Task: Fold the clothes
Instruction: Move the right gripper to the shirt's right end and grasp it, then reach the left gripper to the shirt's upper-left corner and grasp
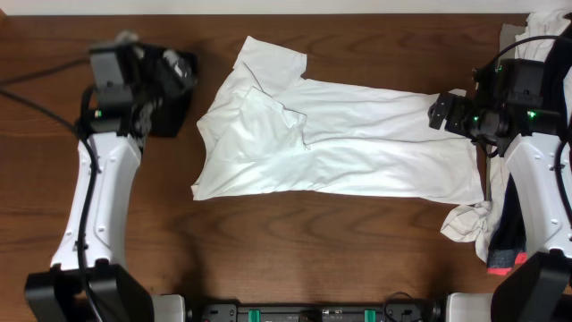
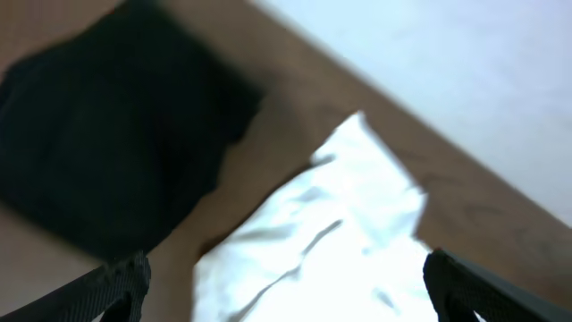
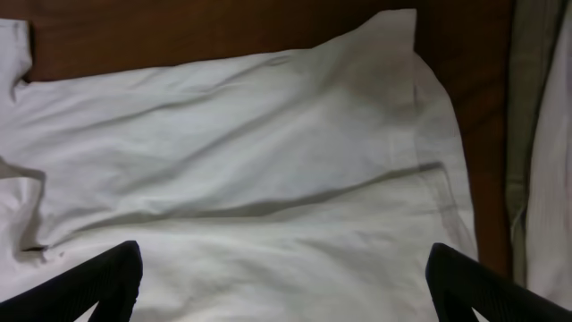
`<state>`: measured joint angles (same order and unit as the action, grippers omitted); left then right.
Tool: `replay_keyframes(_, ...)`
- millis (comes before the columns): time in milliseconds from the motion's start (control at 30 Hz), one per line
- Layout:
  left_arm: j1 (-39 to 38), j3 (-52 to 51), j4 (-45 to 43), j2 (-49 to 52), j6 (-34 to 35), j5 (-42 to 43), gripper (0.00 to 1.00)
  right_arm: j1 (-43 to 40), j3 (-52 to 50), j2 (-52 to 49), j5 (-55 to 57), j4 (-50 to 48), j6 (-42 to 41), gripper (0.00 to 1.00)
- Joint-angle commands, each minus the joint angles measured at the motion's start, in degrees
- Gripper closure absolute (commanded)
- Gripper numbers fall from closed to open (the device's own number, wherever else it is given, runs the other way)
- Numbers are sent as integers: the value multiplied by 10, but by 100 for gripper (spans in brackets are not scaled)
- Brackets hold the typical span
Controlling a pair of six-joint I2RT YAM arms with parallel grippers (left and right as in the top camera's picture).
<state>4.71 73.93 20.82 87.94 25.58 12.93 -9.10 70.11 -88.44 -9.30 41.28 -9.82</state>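
A white T-shirt [image 1: 340, 143] lies spread across the middle of the table, plain side up, one sleeve folded over its left half; no print shows. It fills the right wrist view [image 3: 250, 179]. A sleeve of it shows in the blurred left wrist view [image 2: 331, 224]. My left gripper [image 1: 183, 72] is open and empty above the table left of the shirt, over a black garment [image 1: 165, 112], also in the left wrist view [image 2: 107, 134]. My right gripper [image 1: 438, 112] is open and empty above the shirt's right hem.
A pile of white, black and red-trimmed clothes [image 1: 500, 224] lies under the right arm at the table's right edge. More pale fabric [image 1: 545, 27] sits at the far right corner. Bare wood table [image 1: 295, 250] runs along the front.
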Motion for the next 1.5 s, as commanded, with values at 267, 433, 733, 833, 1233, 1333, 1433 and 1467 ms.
replay_keyframes(267, -73, 300, 49, 166, -65, 16, 3, -3, 4, 3, 35, 40, 3, 1)
replay_keyframes(433, -99, 387, 54, 250, -70, 13, 3, -3, 4, 3, 35, 43, 3, 1)
replay_keyframes(733, -133, 399, 36, 374, -112, -41, 4, -4, 4, 3, 36, 44, 3, 1)
replay_keyframes(833, -140, 399, 33, 412, -125, -81, 4, -4, 4, 3, 35, 49, 3, 1)
replay_keyframes(1233, -141, 399, -7, 504, -181, -110, 4, -3, 4, 3, 35, 59, 3, 1)
replay_keyframes(1333, -144, 399, -21, 513, -181, -111, 10, -3, 4, 3, 35, 58, 3, 1)
replay_keyframes(1433, -148, 399, -34, 520, -188, -111, 12, -3, 4, 3, 35, 59, 3, 1)
replay_keyframes(1467, -150, 399, -38, 524, -195, -111, 12, -3, 4, 3, 35, 59, 3, 1)
